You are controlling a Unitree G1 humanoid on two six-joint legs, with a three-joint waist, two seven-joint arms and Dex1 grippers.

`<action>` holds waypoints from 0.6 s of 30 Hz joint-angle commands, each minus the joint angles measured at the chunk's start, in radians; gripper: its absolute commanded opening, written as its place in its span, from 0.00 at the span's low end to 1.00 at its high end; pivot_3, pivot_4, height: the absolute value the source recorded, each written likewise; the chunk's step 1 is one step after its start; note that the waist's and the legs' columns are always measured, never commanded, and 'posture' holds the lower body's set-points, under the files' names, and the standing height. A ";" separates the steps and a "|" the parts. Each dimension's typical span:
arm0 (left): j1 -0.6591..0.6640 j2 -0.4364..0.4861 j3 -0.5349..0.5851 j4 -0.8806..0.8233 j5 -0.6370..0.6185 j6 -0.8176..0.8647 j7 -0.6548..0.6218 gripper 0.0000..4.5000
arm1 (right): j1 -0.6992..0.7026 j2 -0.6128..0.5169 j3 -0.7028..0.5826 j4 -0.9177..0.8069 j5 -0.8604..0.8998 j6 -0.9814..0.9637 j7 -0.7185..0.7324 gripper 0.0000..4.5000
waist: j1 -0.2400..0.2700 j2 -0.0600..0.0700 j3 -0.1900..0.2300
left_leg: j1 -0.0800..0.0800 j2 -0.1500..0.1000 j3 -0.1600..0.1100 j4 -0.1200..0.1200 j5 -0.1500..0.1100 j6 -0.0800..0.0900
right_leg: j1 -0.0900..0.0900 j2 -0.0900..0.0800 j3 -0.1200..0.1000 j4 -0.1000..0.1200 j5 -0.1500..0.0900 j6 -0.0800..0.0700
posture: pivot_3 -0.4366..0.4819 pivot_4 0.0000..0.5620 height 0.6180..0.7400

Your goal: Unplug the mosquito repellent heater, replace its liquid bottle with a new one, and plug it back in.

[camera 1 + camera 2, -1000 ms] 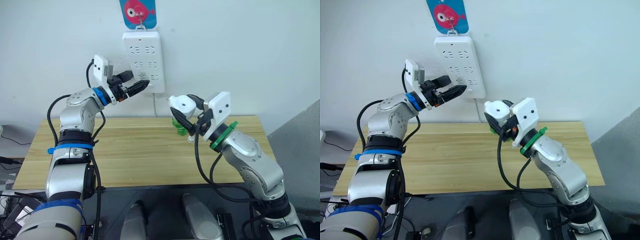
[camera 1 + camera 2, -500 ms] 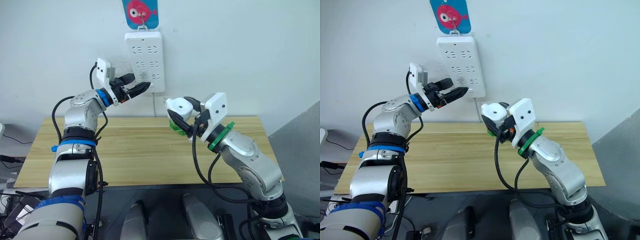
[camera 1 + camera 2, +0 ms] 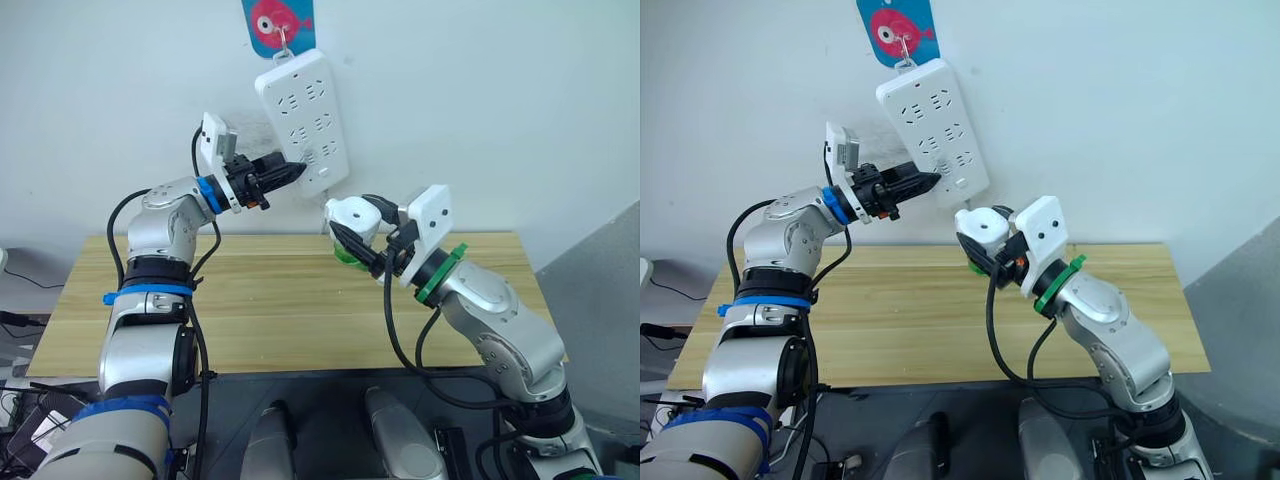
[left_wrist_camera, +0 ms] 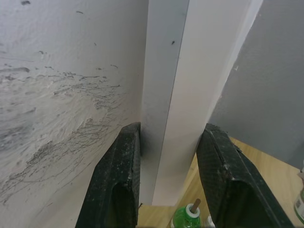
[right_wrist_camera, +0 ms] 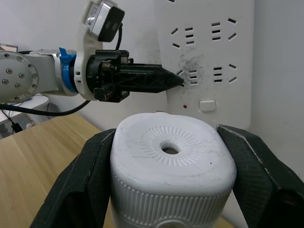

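Your left gripper (image 3: 283, 175) clamps the left edge of the power strip (image 3: 307, 107) on the far wall. Hold the strip still and square to the heater's prongs before pushing in. Your right gripper (image 3: 365, 240) grips the heater (image 3: 349, 214) just below the strip. Since a second ago the strip has swung, its bottom tilting right, and the heater has moved sideways nearer.

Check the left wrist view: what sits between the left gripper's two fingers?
The edge of the white power strip sits between the left gripper's fingers, against the wall.
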 commanded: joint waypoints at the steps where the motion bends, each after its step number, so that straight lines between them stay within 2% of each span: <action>1: -0.009 0.013 0.033 -0.036 -0.009 -0.008 0.026 0.30 | -0.035 0.019 -0.030 -0.033 0.009 0.003 -0.004 0.67 | 0.000 0.000 0.000 | 0.000 0.000 0.000 0.000 0.000 0.000 | 0.000 0.000 0.000 0.000 0.000 0.000 | 0.19 0.42 0.96; 9: 0.019 0.045 0.032 -0.069 0.002 0.006 0.037 0.30 | -0.250 0.082 -0.050 0.163 -0.055 0.065 -0.061 0.67 | -0.006 0.000 0.000 | 0.000 0.000 0.001 0.001 0.002 0.001 | 0.000 0.000 0.001 0.001 0.002 0.000 | 0.19 0.42 0.96; 18: 0.052 0.072 0.023 -0.133 0.004 0.038 0.046 0.30 | -0.354 0.113 -0.039 0.313 -0.122 0.012 -0.043 0.67 | -0.018 0.000 0.000 | 0.000 0.000 0.000 -0.001 0.001 0.001 | -0.001 0.000 0.000 0.003 0.004 -0.004 | 0.21 0.42 0.96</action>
